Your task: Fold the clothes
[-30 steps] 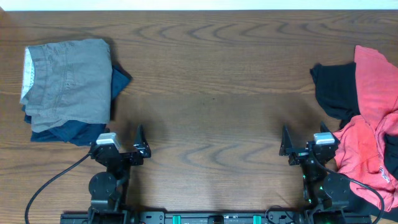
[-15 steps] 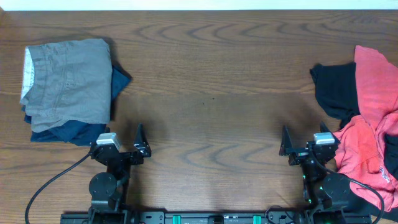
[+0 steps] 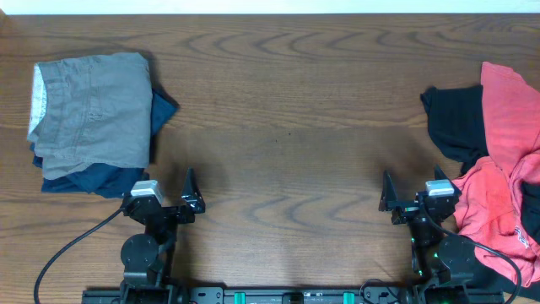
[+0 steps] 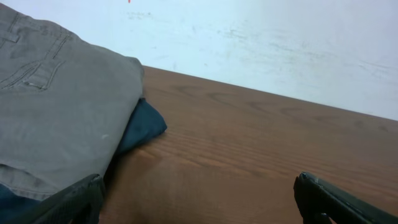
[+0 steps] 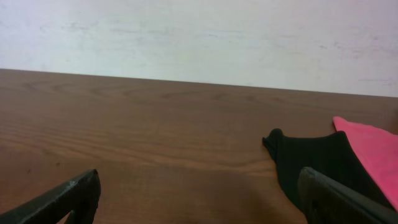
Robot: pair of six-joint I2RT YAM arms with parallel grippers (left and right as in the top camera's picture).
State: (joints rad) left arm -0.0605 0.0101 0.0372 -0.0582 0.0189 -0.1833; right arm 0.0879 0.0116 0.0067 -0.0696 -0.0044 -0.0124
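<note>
Grey shorts (image 3: pixel 93 105) stacked on navy shorts (image 3: pixel 94 178), far-left corner. Red garment (image 3: pixel 504 173) and black garment (image 3: pixel 456 122) heaped at right edge. Left gripper (image 4: pixel 198 186) and right gripper (image 5: pixel 199 179) held wide open.

Even, soft light; sharp views, faint shadows, no glare.

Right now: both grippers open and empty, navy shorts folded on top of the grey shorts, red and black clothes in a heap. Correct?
Not quite. The grey shorts lie on top of the navy shorts, not under them; the overhead view shows it. The rest holds: left gripper and right gripper open and empty, red clothes and black clothes in a heap.
</note>
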